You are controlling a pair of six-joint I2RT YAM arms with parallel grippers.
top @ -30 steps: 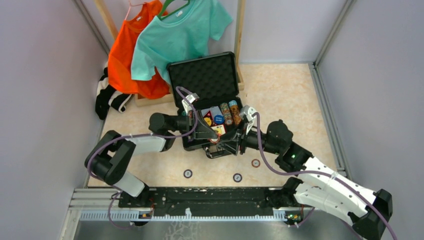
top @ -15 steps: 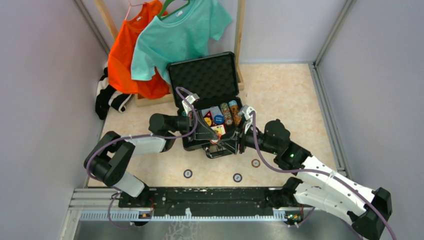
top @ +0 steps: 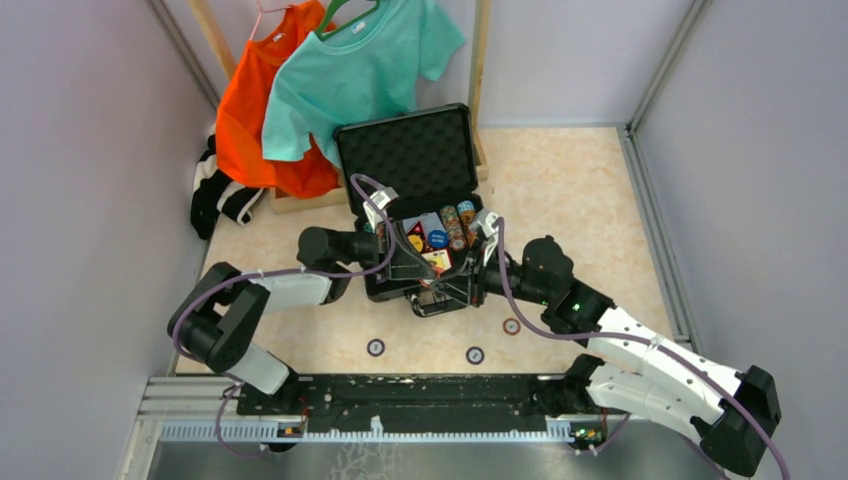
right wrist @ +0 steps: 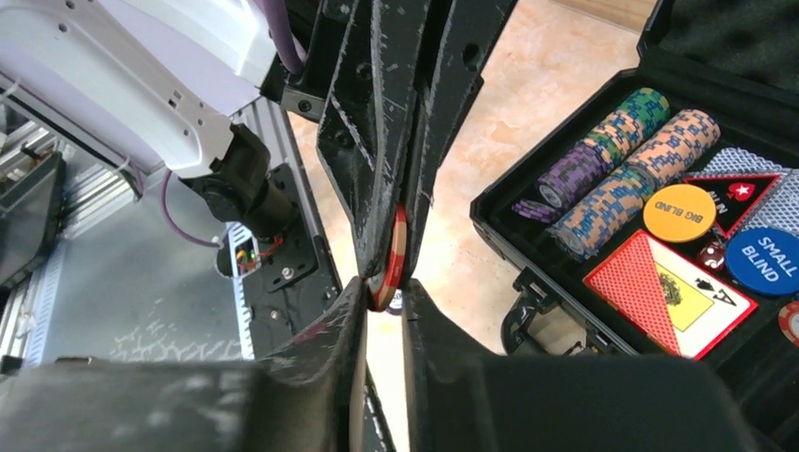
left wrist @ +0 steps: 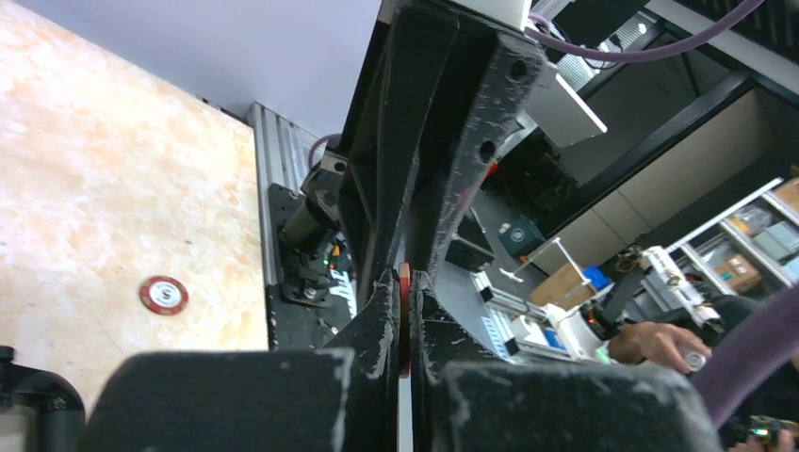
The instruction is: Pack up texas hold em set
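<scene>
Red chip (right wrist: pixel 391 250) edge-on, mostly hidden, pinched by left tool (left wrist: pixel 404 292); right tool (right wrist: pixel 384 290) grip unclear.

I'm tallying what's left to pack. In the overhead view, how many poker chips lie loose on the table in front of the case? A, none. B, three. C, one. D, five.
B: the overhead view shows three, a left chip, a middle chip and a right chip, on the table in front of the black case.
</scene>
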